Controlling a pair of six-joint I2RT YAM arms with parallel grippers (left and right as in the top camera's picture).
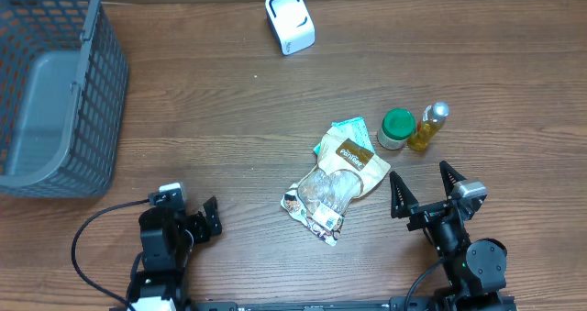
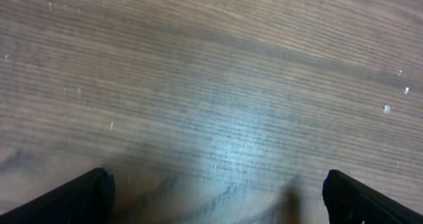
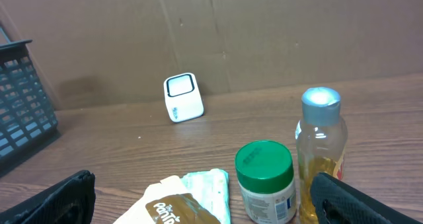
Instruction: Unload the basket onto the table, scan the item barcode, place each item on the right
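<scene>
Near front edge of table (image 1: pixel 229 118) | left gripper (image 2: pixel 218 194) spread wide, holding nothing | right gripper (image 1: pixel 421 175) wide, empty

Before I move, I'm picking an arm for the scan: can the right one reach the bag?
Probably yes. The right gripper is open, and the bag lies just beside it with nothing between; the jar and bottle stand ahead, off that path.

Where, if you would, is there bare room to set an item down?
Free: the table between basket and scanner, and between basket and snack bags. Crowded: snack bags, jar and bottle cluster before the right gripper.
</scene>
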